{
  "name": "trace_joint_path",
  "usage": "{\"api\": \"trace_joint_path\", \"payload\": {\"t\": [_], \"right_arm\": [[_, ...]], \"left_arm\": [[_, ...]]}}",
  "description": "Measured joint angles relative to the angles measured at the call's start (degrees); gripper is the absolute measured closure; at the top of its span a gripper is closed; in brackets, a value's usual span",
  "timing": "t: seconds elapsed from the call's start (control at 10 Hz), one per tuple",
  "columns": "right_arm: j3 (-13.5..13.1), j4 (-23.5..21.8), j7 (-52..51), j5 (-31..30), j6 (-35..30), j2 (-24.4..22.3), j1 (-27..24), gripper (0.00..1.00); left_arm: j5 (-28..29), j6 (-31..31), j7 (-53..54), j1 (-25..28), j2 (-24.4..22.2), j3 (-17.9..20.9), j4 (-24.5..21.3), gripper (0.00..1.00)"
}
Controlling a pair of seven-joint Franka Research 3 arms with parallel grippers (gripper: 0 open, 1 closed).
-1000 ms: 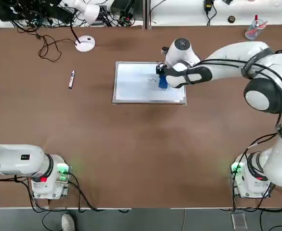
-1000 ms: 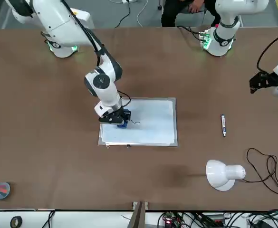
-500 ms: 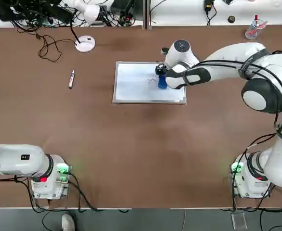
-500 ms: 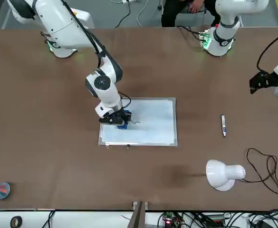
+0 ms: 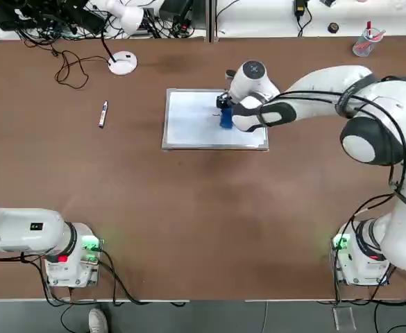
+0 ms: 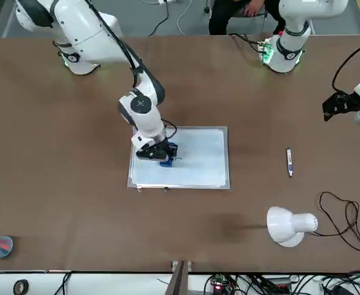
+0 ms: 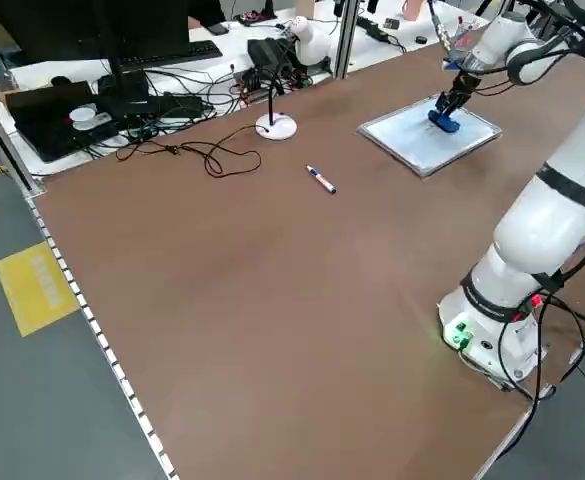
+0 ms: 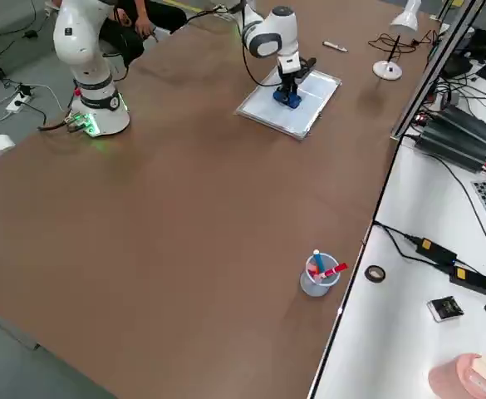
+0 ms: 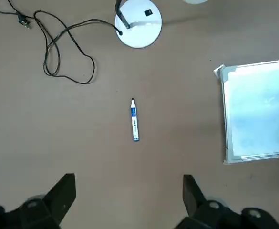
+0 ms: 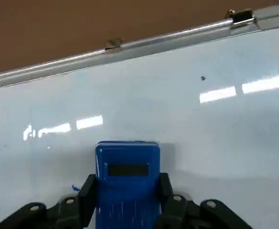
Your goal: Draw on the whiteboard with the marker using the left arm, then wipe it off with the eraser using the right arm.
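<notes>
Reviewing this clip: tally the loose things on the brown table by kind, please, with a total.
Whiteboard: 1
Marker: 1
Eraser, shut in the right gripper on the board: 1
Desk lamp: 1
Clear cup of pens: 1
Total: 5
</notes>
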Motion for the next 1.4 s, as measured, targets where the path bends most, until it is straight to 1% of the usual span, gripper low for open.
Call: {"api": "trace_joint_path", "payload": {"t": [0.3,0.6,0.8,1.2,1.4], "right_arm": [[-1.16,1.95,2.73,-0.05,0.22,1.37,3.03,0.44],[-3.39,3.78,5.76,-0.15,0.51,2.76,6.55,0.44],[-4.16,4.91,7.48,-0.18,0.58,3.50,8.05,0.44],[-4.30,5.43,8.56,-0.04,0.39,3.73,8.28,0.44],[-4.21,6.26,8.76,0.09,-1.84,3.51,7.56,0.44]], "left_arm": [[0.00,0.00,0.00,0.00,-0.01,0.00,0.02,0.00],[0.00,0.00,0.00,0.01,-0.03,0.00,0.07,0.00],[-0.01,0.08,0.00,0.01,-0.08,0.00,0.61,0.00],[-0.01,0.08,0.00,0.08,-0.22,0.04,1.39,0.00],[-0.01,0.08,0.00,0.11,-0.22,0.07,1.39,0.00]]}}
